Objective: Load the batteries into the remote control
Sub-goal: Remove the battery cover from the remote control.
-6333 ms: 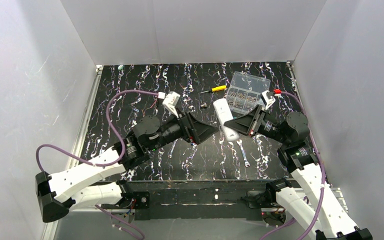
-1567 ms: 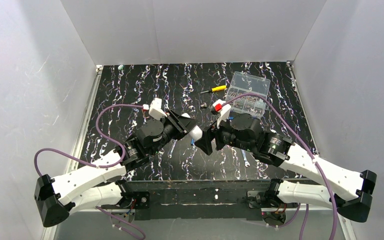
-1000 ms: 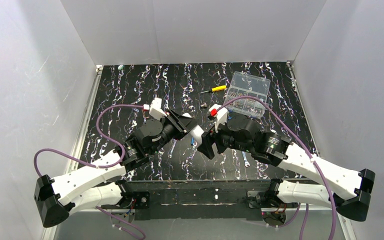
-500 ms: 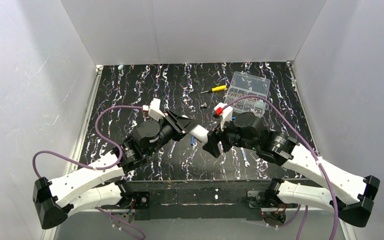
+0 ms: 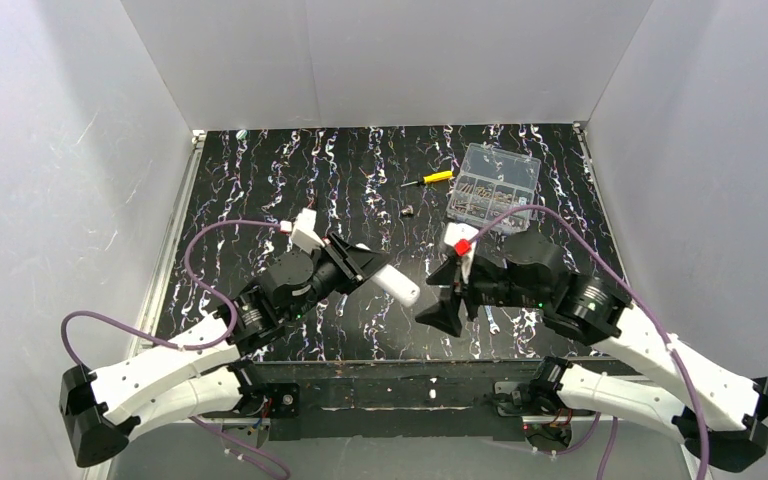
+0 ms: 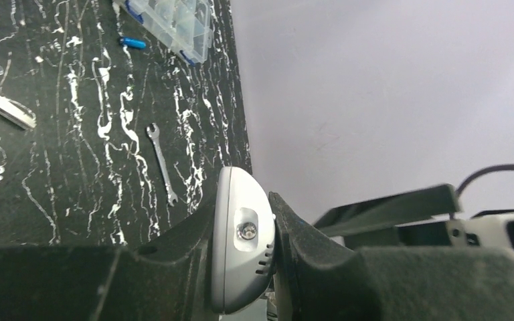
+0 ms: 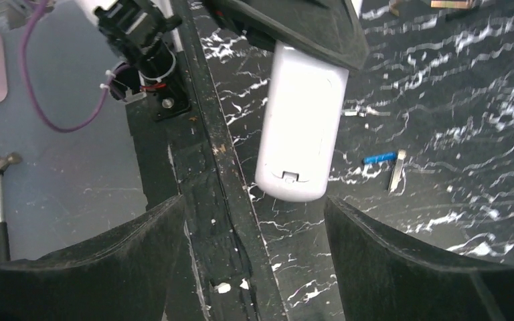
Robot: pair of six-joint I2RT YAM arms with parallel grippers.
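The left gripper (image 5: 368, 266) is clenched on one end of the remote control (image 5: 398, 287) and holds it off the table (image 5: 260, 180). The remote's free end points toward the right gripper (image 5: 447, 298). That gripper is released, its jaws spread wide just beside the remote's free end, not touching it. The remote's back, with a small tab, faces the right wrist camera. One blue battery (image 7: 380, 158) lies near the remote beside a pale flat strip (image 7: 395, 171). Another battery (image 6: 132, 43), the clear compartment box (image 6: 174, 23) and the wrench (image 6: 162, 162) lie well apart from the remote.
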